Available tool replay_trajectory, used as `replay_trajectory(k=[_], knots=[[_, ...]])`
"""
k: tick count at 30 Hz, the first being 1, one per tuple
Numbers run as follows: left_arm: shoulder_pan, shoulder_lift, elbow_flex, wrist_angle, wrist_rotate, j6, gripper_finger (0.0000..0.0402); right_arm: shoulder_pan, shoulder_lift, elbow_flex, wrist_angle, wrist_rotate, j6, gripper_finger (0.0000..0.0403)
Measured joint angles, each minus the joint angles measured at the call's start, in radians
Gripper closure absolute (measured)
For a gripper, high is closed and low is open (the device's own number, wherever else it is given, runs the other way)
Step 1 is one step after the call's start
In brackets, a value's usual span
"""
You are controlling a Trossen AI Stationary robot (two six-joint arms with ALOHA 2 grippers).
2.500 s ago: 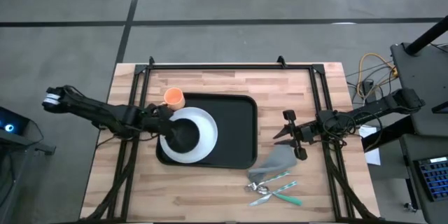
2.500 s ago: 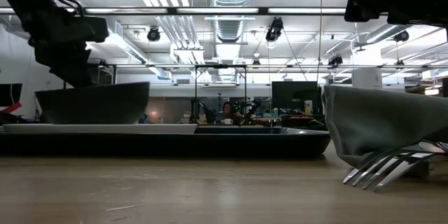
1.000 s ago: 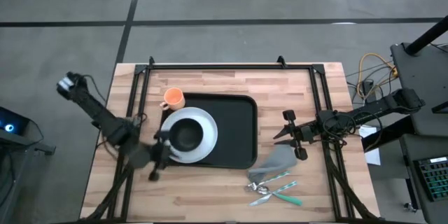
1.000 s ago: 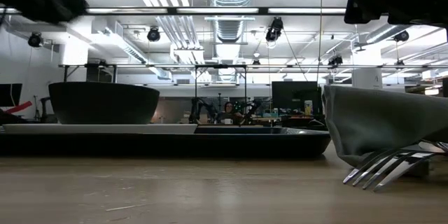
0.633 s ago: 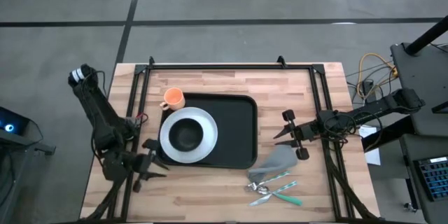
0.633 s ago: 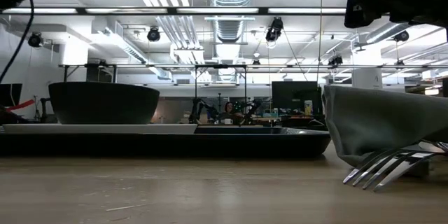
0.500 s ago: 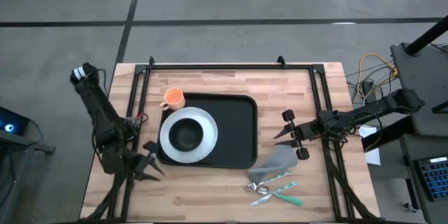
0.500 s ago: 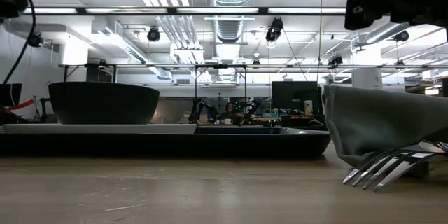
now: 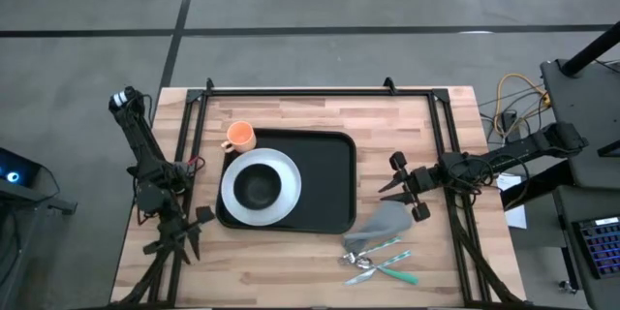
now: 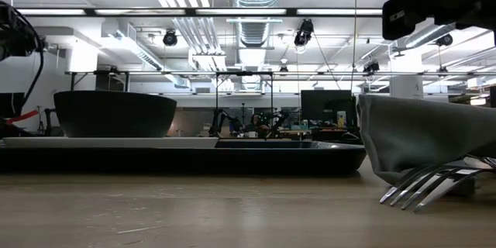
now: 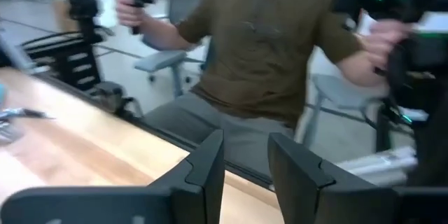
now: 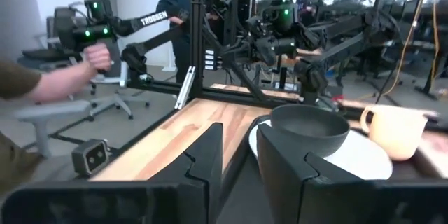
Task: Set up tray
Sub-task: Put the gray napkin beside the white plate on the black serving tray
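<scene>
Left claw point(image 9: 182, 235) over the near-left part of the pale wooden surface point(image 9: 291, 271), fingers point(image 11: 207, 164) slightly apart, empty. Right claw point(image 9: 401, 186) right of the tray, fingers point(image 12: 210, 155) narrowly apart, holding nothing. One large flat black rectangular tray point(image 9: 329, 179) at centre, carrying one round white plate point(image 9: 283, 179) with one small round black bowl point(image 9: 258, 187) on it. One orange cup point(image 9: 239, 137) at the tray's far-left corner. One grey folded cloth point(image 9: 383, 223) beside green-handled cutlery point(image 9: 383, 262), near-right.
</scene>
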Motion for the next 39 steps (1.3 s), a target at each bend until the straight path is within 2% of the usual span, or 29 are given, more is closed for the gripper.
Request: replay_trajectory(k=[2, 7, 10, 12, 17, 20, 23, 26, 33, 39], knots=[[0.000, -0.001, 0.000, 0.008, 0.063, 0.051, 0.0311, 0.000, 0.000, 0.000, 0.000, 0.000, 0.031, 0.0328], [-0.001, -0.043, -0.001, 0.017, 0.301, 0.164, 0.0311, 0.000, 0.000, 0.000, -0.001, -0.002, 0.086, 0.0325], [-0.001, -0.075, -0.019, 0.005, 0.314, 0.169, 0.0311, 0.011, 0.000, 0.000, -0.009, -0.009, 0.115, 0.0322], [-0.001, -0.095, -0.040, -0.004, 0.283, 0.152, 0.0311, 0.029, 0.000, 0.000, -0.035, -0.010, 0.112, 0.0321], [0.000, -0.161, -0.105, -0.011, 0.060, 0.081, 0.0311, 0.091, 0.015, 0.009, -0.071, 0.001, 0.109, 0.0320], [0.000, -0.190, -0.104, -0.029, 0.001, 0.074, 0.0311, 0.136, 0.045, 0.058, -0.140, 0.031, 0.109, 0.0318], [0.000, -0.226, -0.104, -0.027, -0.013, 0.074, 0.0311, 0.182, 0.092, 0.133, -0.279, 0.120, 0.108, 0.0319], [0.000, -0.249, -0.105, -0.036, -0.044, 0.070, 0.0311, 0.220, 0.167, 0.225, -0.430, 0.202, 0.127, 0.0317], [0.000, -0.268, -0.105, -0.124, -0.325, -0.043, 0.0311, 0.283, 0.434, 0.453, -0.694, 0.242, 0.183, 0.0318], [0.000, -0.269, -0.105, -0.139, -0.332, -0.057, 0.0311, 0.309, 0.634, 0.613, -0.866, 0.243, 0.219, 0.0314]])
